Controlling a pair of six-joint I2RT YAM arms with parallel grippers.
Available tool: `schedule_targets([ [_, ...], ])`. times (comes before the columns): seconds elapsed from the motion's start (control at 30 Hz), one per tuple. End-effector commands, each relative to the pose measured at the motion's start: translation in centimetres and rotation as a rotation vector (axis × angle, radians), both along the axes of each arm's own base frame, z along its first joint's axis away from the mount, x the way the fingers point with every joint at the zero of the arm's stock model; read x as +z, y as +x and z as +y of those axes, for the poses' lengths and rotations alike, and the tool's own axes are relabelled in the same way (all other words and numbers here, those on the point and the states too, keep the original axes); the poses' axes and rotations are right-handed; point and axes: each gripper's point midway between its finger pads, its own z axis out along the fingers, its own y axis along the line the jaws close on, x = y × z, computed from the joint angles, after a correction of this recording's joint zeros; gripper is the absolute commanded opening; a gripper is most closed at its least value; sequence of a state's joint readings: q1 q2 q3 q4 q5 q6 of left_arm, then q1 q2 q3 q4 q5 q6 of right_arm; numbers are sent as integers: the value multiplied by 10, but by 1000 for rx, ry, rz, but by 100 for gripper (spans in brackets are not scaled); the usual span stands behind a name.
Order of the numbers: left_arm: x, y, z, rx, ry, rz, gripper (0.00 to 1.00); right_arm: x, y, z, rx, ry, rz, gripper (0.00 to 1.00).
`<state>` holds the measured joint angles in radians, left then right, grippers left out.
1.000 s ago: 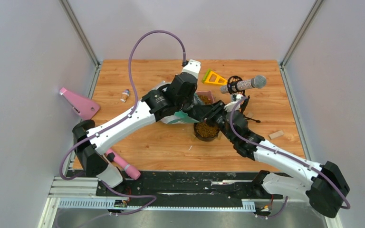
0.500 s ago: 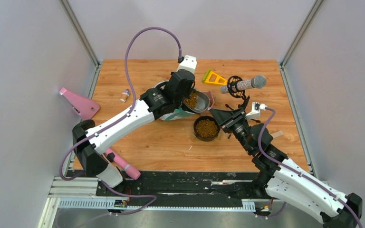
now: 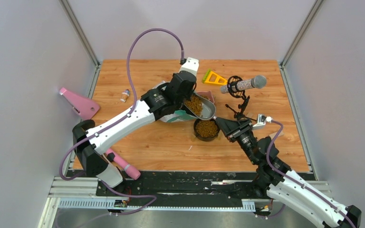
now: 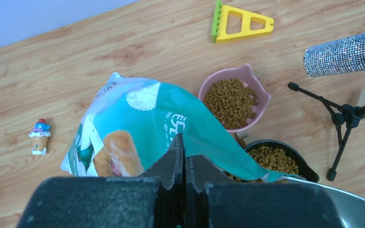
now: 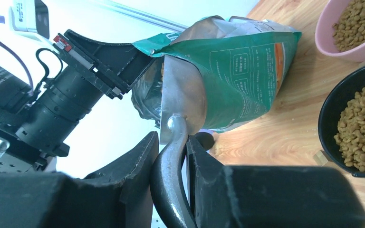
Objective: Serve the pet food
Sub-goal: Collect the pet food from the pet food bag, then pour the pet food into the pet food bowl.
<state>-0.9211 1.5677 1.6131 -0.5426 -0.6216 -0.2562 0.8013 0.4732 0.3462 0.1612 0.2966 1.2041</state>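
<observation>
Right tool clamped on grey scoop handle. Scoop carries pet food, mid-frame overhead, at upper edge of black bowl. Left tool fingers together, pinching bag top. Kibble also fills both bowls on counter.

The kibble is mid-brown, in a pink bowl and in a black bowl. The bag is teal-green with white patches, white lettering and a golden dog (its coat an orange-tan). The scoop is plain grey metal. A triangular tool is yellow with a green edge. The microphone glitters silver on a black stand. The table shows light wood grain.
</observation>
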Motion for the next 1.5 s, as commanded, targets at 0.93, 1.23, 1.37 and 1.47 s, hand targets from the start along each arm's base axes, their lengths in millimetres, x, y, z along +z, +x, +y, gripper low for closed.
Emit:
schedule_targets([
  [0.93,80,11,23,131,-130,-193,0,67,-42,-68,-91,-7,-60,0],
  [1.23,91,12,34,158,-121,-221,0,61,-39,-83,-164,-47,-18,0],
  [1.37,100,12,36,159,-120,-245,0,48,-25,-73,-180,-108,37,0],
  [1.47,104,15,38,160,-116,-254,0,34,-7,-67,-222,-177,95,0],
])
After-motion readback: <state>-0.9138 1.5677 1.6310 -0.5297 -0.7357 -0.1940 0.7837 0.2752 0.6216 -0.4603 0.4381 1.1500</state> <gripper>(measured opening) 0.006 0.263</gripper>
